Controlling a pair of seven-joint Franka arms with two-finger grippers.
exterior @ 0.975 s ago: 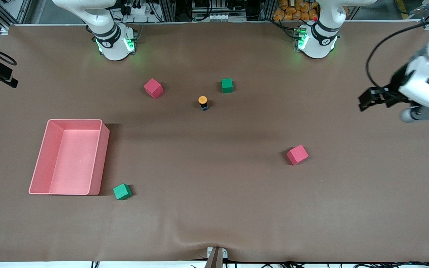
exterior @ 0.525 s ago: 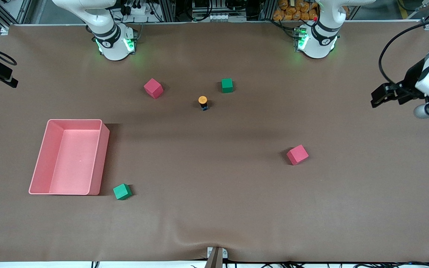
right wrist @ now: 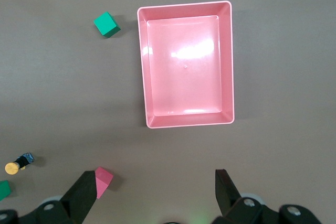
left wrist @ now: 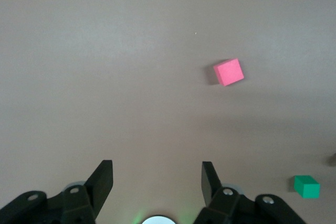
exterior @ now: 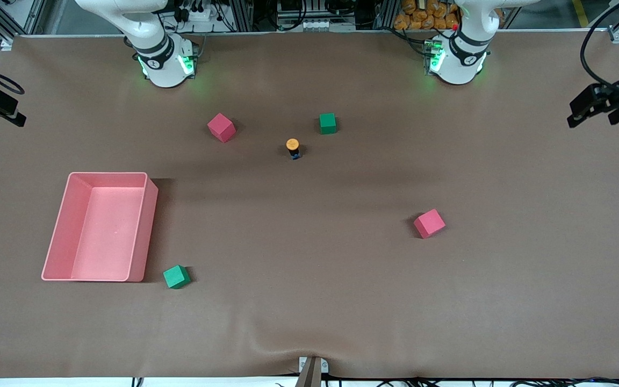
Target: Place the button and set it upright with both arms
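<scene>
The button (exterior: 292,146) stands on the brown table near its middle, orange cap up, between a red cube (exterior: 221,127) and a green cube (exterior: 328,123). It also shows small at the edge of the right wrist view (right wrist: 17,164). My left gripper (exterior: 583,107) is up in the air over the left arm's end of the table, far from the button; its jaws stand wide open and empty (left wrist: 157,174). My right gripper (exterior: 6,110) hangs over the right arm's end of the table, open and empty (right wrist: 155,184).
A pink tray (exterior: 148,226) lies toward the right arm's end, empty, with a green cube (exterior: 176,277) beside its nearer corner. Another red cube (exterior: 429,223) lies toward the left arm's end. The tray (right wrist: 185,121) shows whole in the right wrist view.
My left gripper has swung away toward the left arm's end of the table, nearly out of the front view. The button, the cubes and the right arm have not moved.
</scene>
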